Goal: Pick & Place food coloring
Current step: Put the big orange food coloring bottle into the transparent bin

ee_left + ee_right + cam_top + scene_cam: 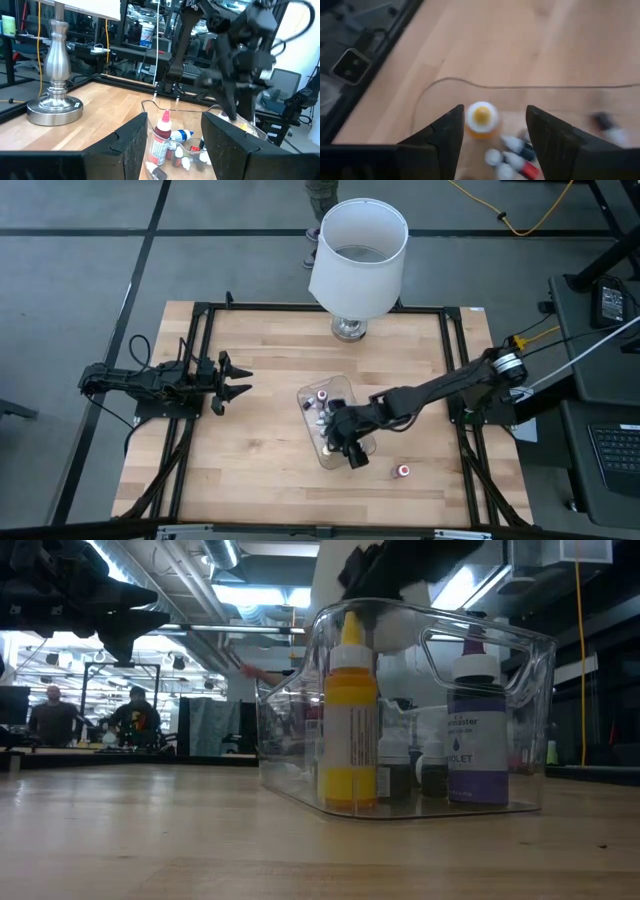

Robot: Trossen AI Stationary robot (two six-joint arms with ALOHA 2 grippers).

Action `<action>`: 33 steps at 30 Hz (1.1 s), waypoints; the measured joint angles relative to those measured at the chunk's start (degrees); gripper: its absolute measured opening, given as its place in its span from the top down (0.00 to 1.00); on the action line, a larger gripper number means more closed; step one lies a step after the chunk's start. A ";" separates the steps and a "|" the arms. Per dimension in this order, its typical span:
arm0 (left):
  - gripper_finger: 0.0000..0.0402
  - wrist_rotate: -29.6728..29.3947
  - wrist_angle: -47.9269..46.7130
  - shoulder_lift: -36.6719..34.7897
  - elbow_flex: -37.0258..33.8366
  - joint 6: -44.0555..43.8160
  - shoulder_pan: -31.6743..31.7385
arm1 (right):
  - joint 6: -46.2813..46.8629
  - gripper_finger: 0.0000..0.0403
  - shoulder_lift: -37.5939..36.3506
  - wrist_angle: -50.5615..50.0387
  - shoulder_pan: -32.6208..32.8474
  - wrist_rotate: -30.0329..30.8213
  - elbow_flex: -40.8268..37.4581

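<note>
Several food coloring bottles (352,725) are seen standing and lying inside the clear tray (341,394) at the centre of the high view, below the white lamp (357,258); one more bottle (403,471) is left on the table (260,440) at lower right, just outside the tray. The right gripper (352,452) is held directly over the tray's lower end, its fingers spread with nothing between them and a yellow-capped bottle (481,119) upright in the gap below, a posture judged consistent with a release into the tray. The left gripper (236,380) is parked at centre left of the high view, well apart from the tray, jaws spread and empty, presumably to keep the workspace free. The stray bottle is judged the next item to be collected.
</note>
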 joint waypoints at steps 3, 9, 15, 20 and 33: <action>0.55 0.00 -0.03 0.00 0.00 0.00 -0.01 | -1.21 0.47 -3.42 -2.95 -0.15 4.79 0.02; 0.55 0.00 -0.07 0.02 0.00 -0.02 0.01 | 0.06 0.47 -10.77 -11.89 0.15 9.63 0.05; 0.55 0.00 0.08 0.00 0.01 0.00 -0.01 | 5.22 0.47 -17.67 -26.83 3.52 15.76 0.04; 0.55 0.00 -0.04 0.00 0.00 0.00 0.01 | 13.03 0.47 -22.18 -36.73 8.75 19.18 -1.90; 0.55 0.00 -0.11 0.00 0.00 -0.01 0.00 | 34.86 0.42 -34.72 -26.39 25.14 11.16 -22.17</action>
